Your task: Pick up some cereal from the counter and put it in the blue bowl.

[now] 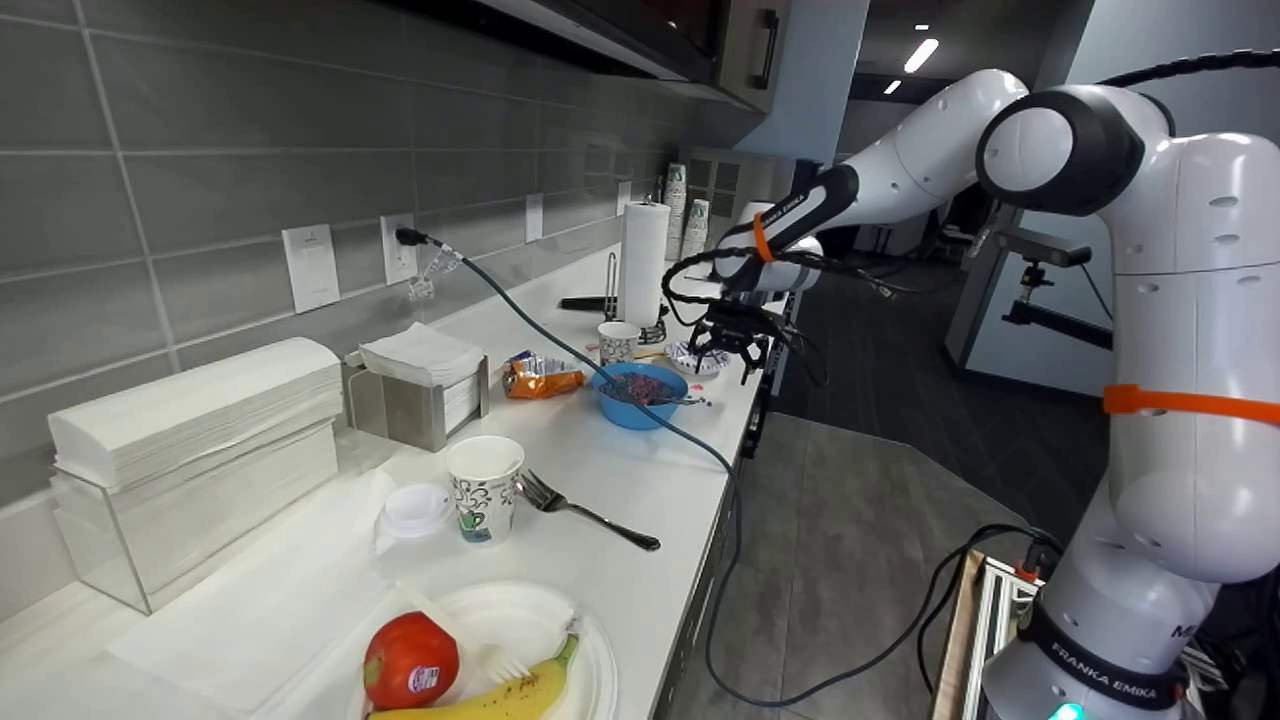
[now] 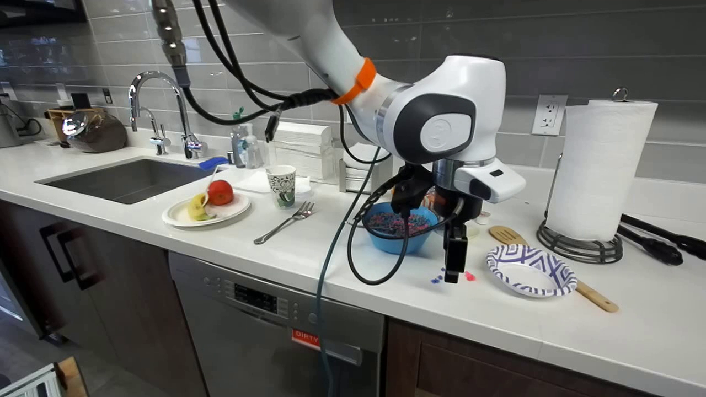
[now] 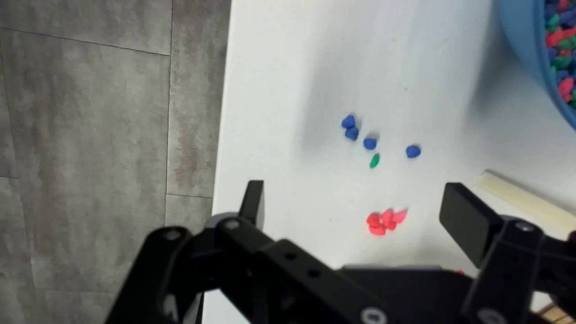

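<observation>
Loose cereal lies on the white counter (image 3: 279, 90): a red-pink cluster (image 3: 386, 220), several blue pieces (image 3: 370, 143) and a green piece (image 3: 375, 160). Pink pieces (image 2: 470, 276) and blue pieces (image 2: 437, 279) also show in an exterior view. The blue bowl (image 3: 524, 40), holding many coloured pieces, is cut off at the wrist view's upper right; it stands in both exterior views (image 1: 628, 413) (image 2: 392, 244). My gripper (image 3: 353, 200) is open and empty above the counter, the red-pink cluster showing between its fingers. In the exterior views it (image 1: 724, 362) (image 2: 455, 259) is beside the bowl.
A patterned paper bowl (image 2: 532, 273) sits by a wooden spatula (image 2: 598, 298) and a paper towel roll (image 2: 604, 171). A pale stick (image 3: 522, 198) lies beside one finger. An orange bag (image 1: 542, 380), a fork (image 1: 595, 517) and a hanging cable (image 1: 560, 343) are nearby.
</observation>
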{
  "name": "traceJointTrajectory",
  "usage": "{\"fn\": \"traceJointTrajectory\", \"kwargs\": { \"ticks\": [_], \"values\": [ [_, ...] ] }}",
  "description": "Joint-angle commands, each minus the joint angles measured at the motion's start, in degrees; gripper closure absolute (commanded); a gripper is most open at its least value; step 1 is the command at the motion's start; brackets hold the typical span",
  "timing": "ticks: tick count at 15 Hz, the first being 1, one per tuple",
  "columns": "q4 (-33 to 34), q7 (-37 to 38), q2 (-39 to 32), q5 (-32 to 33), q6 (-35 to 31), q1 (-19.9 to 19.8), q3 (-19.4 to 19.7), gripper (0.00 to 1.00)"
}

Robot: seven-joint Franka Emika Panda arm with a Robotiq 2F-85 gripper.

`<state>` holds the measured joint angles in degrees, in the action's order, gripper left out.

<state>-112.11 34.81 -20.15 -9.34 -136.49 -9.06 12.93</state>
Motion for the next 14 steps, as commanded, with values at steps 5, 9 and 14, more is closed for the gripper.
{"fn": "traceJointTrajectory", "kwargs": {
  "ticks": [5, 9, 14],
  "values": [
    [5.77, 2.02, -5.55, -0.55, 1.97, 0.2, 0.27, 0.0],
    [8.33, 2.42, -7.82, -0.81, 3.3, 0.09, 0.12, 0.42],
    [10.98, 3.51, -9.83, -0.48, 5.98, 0.35, 0.05, 0.53]
  ]
}}
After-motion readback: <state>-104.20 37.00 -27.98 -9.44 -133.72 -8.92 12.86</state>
